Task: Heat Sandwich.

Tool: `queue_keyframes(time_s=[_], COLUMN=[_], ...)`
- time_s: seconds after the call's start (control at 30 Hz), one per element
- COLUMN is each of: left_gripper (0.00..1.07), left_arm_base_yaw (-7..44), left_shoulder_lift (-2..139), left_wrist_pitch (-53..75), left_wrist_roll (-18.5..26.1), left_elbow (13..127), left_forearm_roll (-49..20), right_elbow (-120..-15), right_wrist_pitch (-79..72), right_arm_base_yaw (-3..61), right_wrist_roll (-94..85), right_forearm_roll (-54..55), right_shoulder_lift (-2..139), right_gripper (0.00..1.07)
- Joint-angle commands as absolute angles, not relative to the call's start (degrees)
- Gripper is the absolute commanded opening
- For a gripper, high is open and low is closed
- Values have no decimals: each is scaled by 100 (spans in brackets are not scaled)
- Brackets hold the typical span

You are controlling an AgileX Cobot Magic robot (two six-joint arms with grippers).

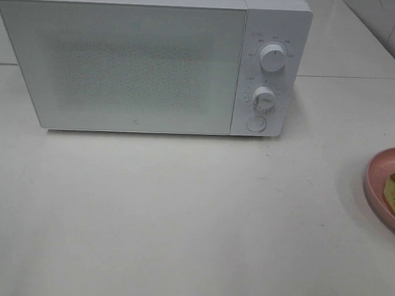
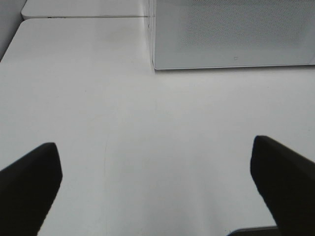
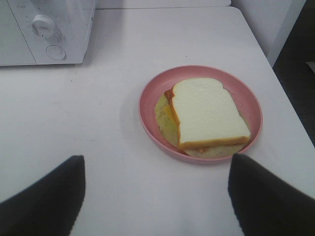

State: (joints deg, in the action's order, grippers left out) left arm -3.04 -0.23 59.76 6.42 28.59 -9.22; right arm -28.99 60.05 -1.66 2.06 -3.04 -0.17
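Both spread grippers [image 2: 157,182] [image 3: 157,191] empty; white-bread, tan-crusted sandwich [image 3: 209,113], yellow-green filling, on pink plate [image 3: 147,105]

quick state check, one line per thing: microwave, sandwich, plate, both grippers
microwave: door shut
sandwich: whole, lying flat on the plate, not held
pink plate: on the table, right of the microwave
left gripper: open, empty
right gripper: open, empty

White-bread sandwich [image 3: 209,114] lies flat, yellow-green filling protruding underneath.
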Motion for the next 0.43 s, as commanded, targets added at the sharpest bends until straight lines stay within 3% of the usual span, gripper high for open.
queue_keyframes(time_s=[0.03,0.43], left_gripper=[101,101], left_arm_base_yaw=[-281,-281], left_shoulder_lift=[-178,-178], left_wrist_pitch=[5890,5890], left_wrist_roll=[607,607], left_elbow=[2836,2836], left_forearm_roll=[-980,-980], right_elbow=[-2893,-2893], right_wrist_pitch=[5947,5947], right_arm_base_yaw=[-201,-201], right_wrist_roll=[246,241], right_forearm_roll=[-269,-269], right_shoulder_lift=[-172,-172], right_gripper=[76,76])
